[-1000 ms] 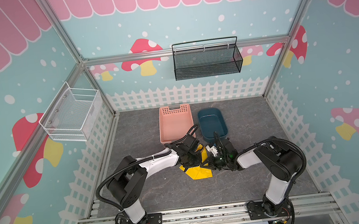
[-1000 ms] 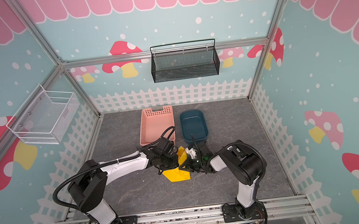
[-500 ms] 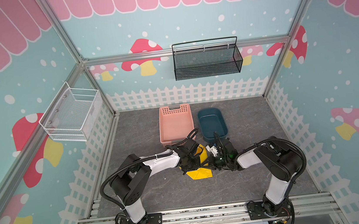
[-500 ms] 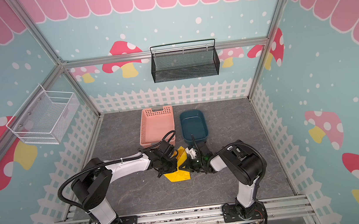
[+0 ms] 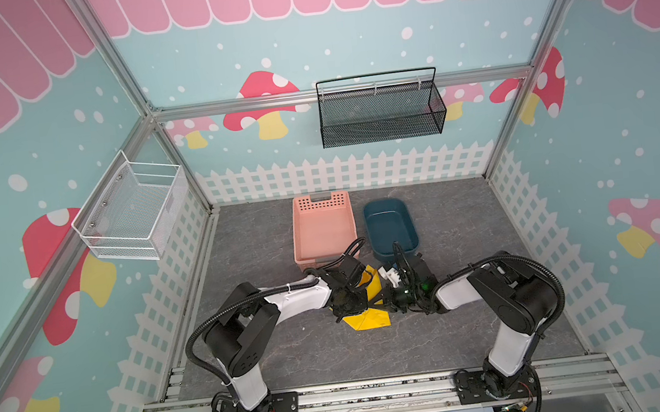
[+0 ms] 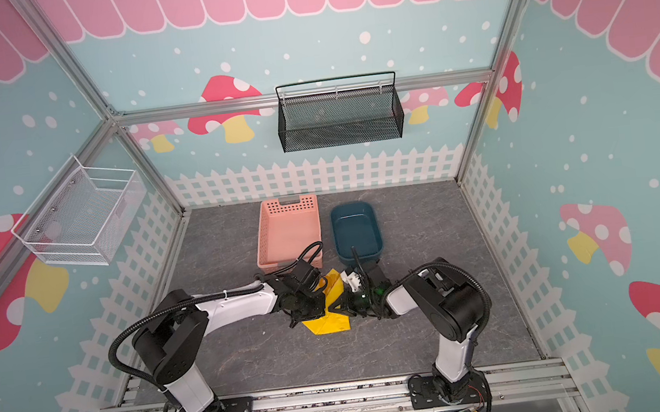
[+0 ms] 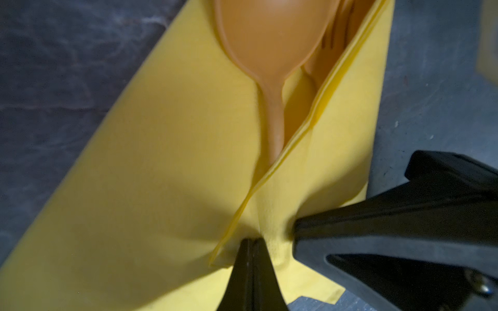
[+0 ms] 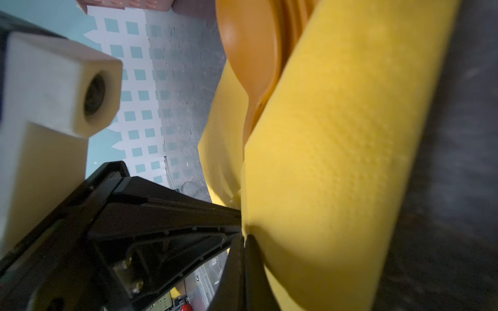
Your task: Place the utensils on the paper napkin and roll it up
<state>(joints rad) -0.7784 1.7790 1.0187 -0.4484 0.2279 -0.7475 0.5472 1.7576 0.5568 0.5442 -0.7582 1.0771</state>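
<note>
The paper napkin [image 7: 161, 175] lies on the grey desk [image 5: 294, 357] near the pink basket [image 5: 322, 224], with one flap folded over the spoon [image 7: 269, 40] and fork [image 7: 336, 35]. The left tool [image 7: 252, 242] and right tool [image 8: 244, 237] are both closed tight, the right's tips pinching the folded paper and the left's pressing down on it.

- The paper napkin [image 5: 367, 320] is thin and bright yellow. It sits a little toward 6 o'clock from the middle of the worktop [image 5: 293, 353], one part flat and another lifted at its 12 o'clock end.
- A flap of it is folded across the utensils' handles.
- The spoon [image 7: 269, 40] is orange-yellow and round-bowled. It lies on the napkin with its handle under the flap and its bowl left uncovered.
- The fork [image 7: 339, 32], the same colour, is tucked beside the spoon, with its tines against the fold.
</note>
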